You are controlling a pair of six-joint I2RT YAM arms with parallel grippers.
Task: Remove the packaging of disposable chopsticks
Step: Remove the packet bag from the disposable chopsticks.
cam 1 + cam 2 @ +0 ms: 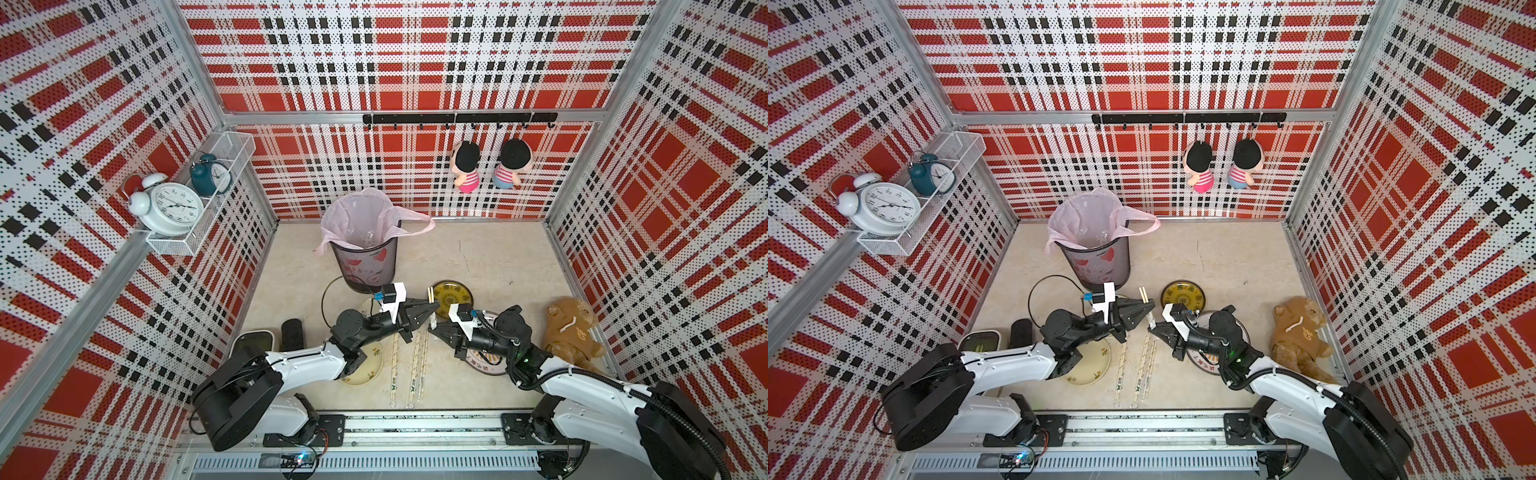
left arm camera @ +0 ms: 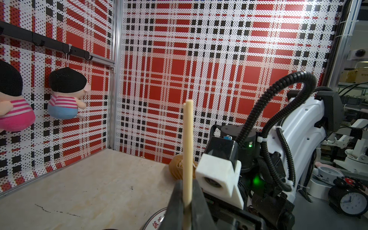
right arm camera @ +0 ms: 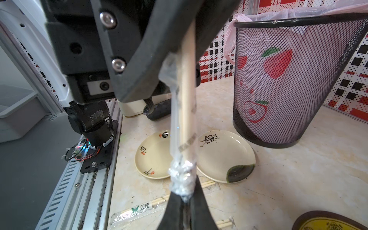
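In both top views a pair of disposable chopsticks [image 1: 431, 296] [image 1: 1144, 296] is held above the table between my two grippers. My left gripper [image 1: 436, 308] [image 2: 187, 192] is shut on the bare wooden sticks [image 2: 188, 143]. My right gripper [image 1: 432, 329] [image 3: 184, 197] is shut on the crumpled end of the clear packaging [image 3: 182, 177], which still sheathes the sticks [image 3: 187, 99] up to the left gripper's fingers [image 3: 159, 65]. More wrapped pairs [image 1: 417, 365] [image 1: 1121, 370] [image 3: 137, 211] lie on the table below.
A mesh bin [image 1: 365, 257] with a pink liner stands behind the left arm. A cream plate [image 1: 365, 372] lies under the left arm. A dark yellow plate [image 1: 453, 297] and a white plate [image 1: 486, 368] lie by the right arm. A brown teddy [image 1: 573, 332] sits at the right wall.
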